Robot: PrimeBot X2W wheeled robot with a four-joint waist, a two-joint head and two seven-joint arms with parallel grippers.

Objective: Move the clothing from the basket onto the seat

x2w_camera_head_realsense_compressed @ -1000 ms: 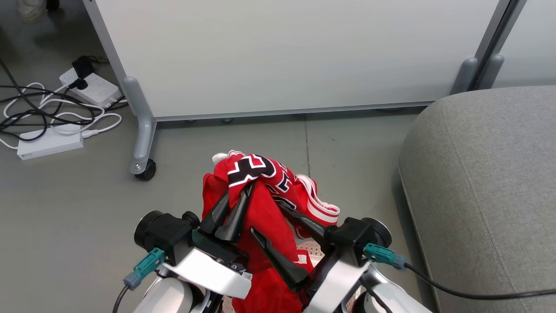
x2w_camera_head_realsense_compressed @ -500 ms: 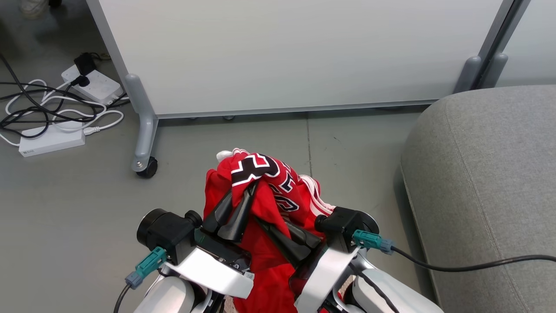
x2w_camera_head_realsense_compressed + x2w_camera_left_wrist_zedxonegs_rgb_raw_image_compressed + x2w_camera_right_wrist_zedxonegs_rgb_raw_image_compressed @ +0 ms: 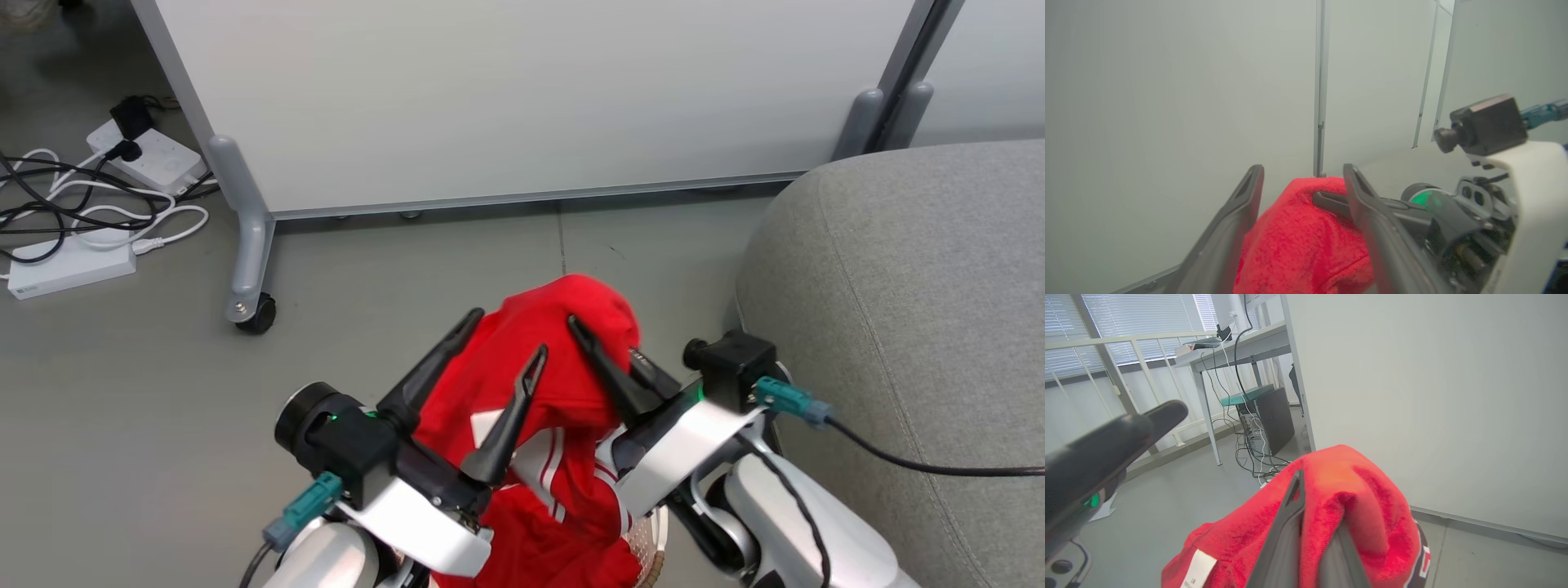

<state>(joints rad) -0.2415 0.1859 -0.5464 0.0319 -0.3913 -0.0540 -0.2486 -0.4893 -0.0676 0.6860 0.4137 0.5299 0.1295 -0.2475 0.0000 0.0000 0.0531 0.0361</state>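
Observation:
The clothing [image 3: 571, 384], a red garment with white stripes, hangs bunched above the floor between my two arms. My right gripper [image 3: 600, 343] is shut on its top fold; in the right wrist view the fingers [image 3: 1290, 535] pinch the red fabric [image 3: 1367, 498]. My left gripper [image 3: 509, 333] stands open, its fingers either side of the cloth [image 3: 1298, 237] without squeezing it. A sliver of the perforated white basket [image 3: 651, 541] shows under the garment at the bottom edge. The grey seat [image 3: 898, 327] is on the right, close to my right arm.
A white partition panel [image 3: 522, 98] on a castered foot [image 3: 253, 314] stands straight ahead. Power strips and tangled cables [image 3: 90, 220] lie on the floor at the far left. A desk with a computer tower [image 3: 1265, 416] stands beyond the panel.
My left gripper has opened and let go of the garment. My right gripper has shut on it and moved it to the right; the numerals have turned out of sight. The head camera shifted slightly.

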